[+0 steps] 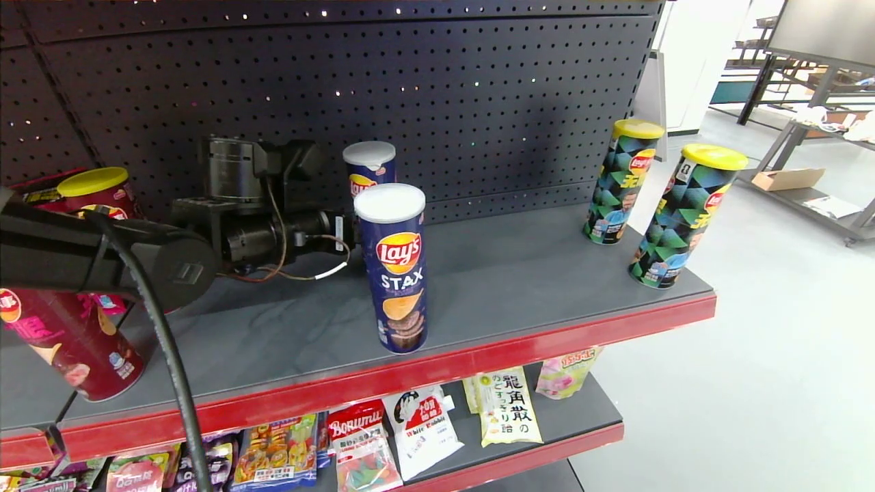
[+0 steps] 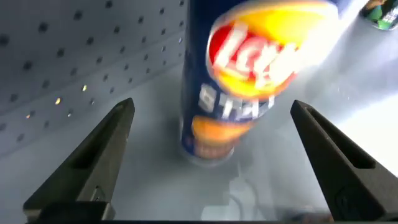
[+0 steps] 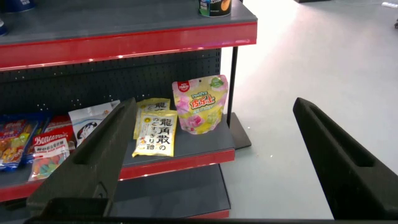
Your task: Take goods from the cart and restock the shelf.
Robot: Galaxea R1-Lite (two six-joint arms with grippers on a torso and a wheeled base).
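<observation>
Your left claw [image 2: 211, 104] was beside the front blue can [image 1: 400, 273], on its left, over the grey shelf [image 1: 533, 287]. Its fingers [image 2: 99, 155] were spread wide with nothing held. The rear blue can [image 1: 369, 166] stood upright just behind the front blue can, close to the pegboard [image 1: 492, 102]. In the wrist view it stood past the fingertips, in line with the gap and untouched. The front blue can stood upright near the shelf's red lip. Two green cans [image 1: 687, 219] stood well to its right and a red can [image 1: 75, 342] well to its left. Your right claw [image 3: 212, 102] was also wide open and empty, facing snack bags [image 3: 155, 134] on the lower shelf [image 3: 186, 163], a level below the front blue can.
</observation>
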